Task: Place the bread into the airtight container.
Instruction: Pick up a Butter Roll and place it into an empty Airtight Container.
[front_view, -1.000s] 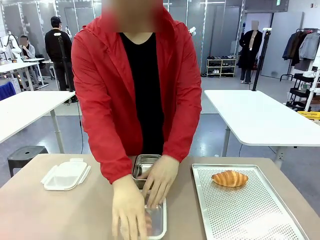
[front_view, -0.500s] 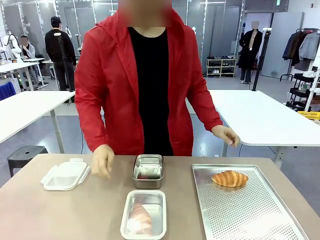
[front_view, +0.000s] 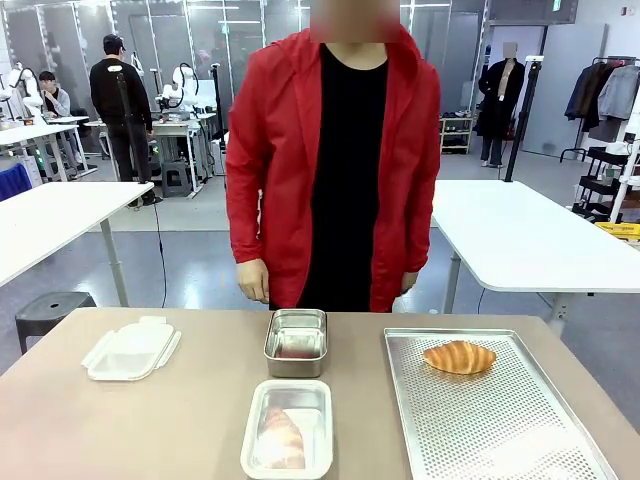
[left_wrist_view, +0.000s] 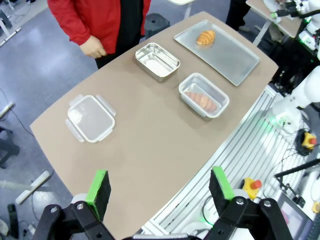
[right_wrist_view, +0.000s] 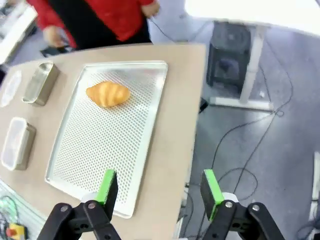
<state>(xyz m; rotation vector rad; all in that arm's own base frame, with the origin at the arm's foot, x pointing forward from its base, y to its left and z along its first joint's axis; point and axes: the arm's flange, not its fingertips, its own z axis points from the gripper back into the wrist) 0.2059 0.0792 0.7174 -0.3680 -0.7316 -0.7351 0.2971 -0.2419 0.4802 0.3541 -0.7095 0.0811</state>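
Two sets of jaws hang spread, empty. One bread (front_view: 282, 438) lies in the near clear-lidded steel container (front_view: 288, 384); the other bread (front_view: 459, 357) sits on the tray (front_view: 480, 430) farther back, so we'd pinch its middle gently, straight down.

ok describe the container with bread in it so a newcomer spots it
On the brown table, find the perforated metal tray on the robot's right. Left of it sit two containers; yours is the clear-lidded steel container nearest the robot, holding a croissant, unlike the steel tin behind it.
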